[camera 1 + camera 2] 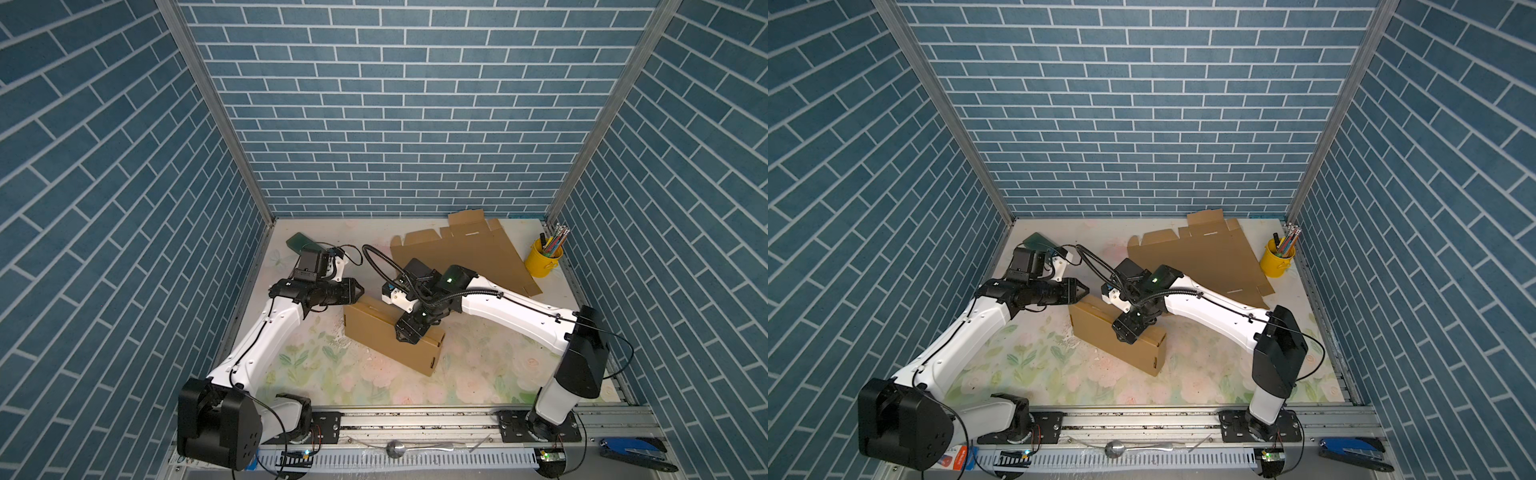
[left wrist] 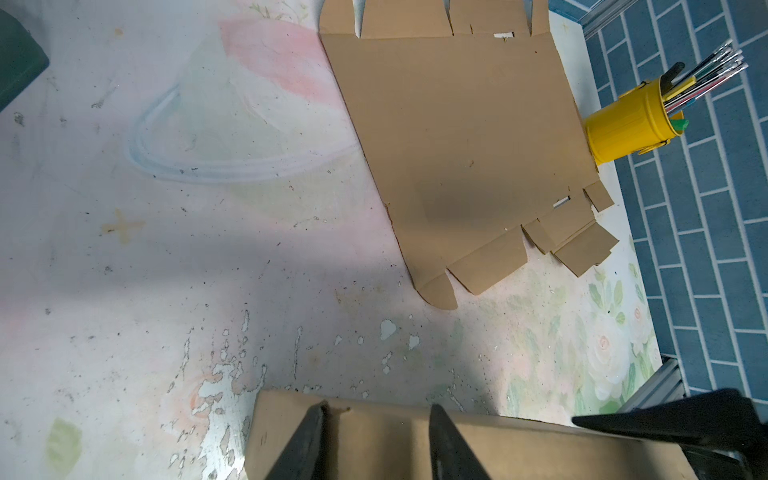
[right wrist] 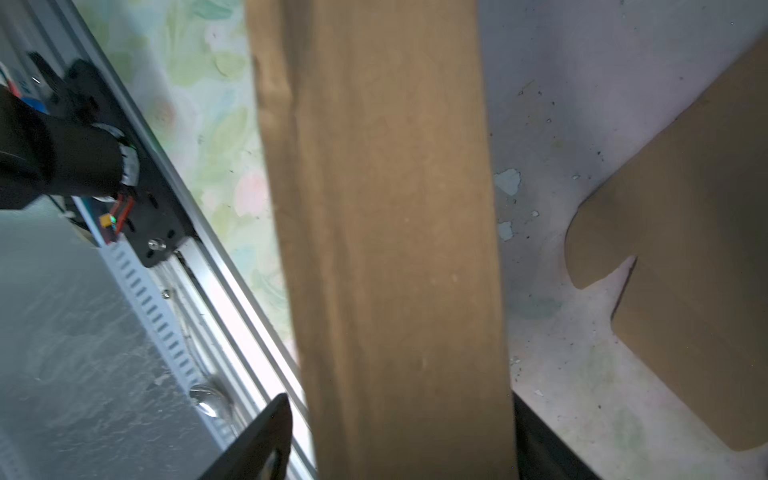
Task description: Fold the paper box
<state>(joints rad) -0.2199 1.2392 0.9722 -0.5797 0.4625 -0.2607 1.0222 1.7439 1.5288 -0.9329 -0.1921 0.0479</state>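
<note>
While the right gripper [image 3: 399, 397] stands spread across the box [image 3: 386, 208], one finger [image 3: 266, 436] shows a thin gap from the cardboard and the other sits right at the opposite edge, so the jaws straddle the box without a clear pinch. In both top views this gripper [image 1: 405, 338] [image 1: 1125, 334] points down onto the middle of the box [image 1: 374, 332] [image 1: 1096, 328]. The wrist above it bends sharply. From there the right arm [image 1: 519, 316] runs almost level out to a raised elbow on the right, then drops to its base on the front rail [image 1: 415, 417].

The left gripper [image 2: 378, 407] has its jaws partly spread, with both fingers [image 2: 307, 444] lying over the box's top face near one end. Whether they press on it I cannot tell. In a top view the left gripper [image 1: 360, 289] points right at the box's far left corner with the wrist level, and the left arm [image 1: 266, 332] slopes down from it to its base at the front left.

The box, folded into a long brown block, lies aslant in the middle of the table [image 1: 374, 390]. A flat sheet [image 1: 465, 257] lies behind it, just beside a yellow cup [image 1: 540, 262].
</note>
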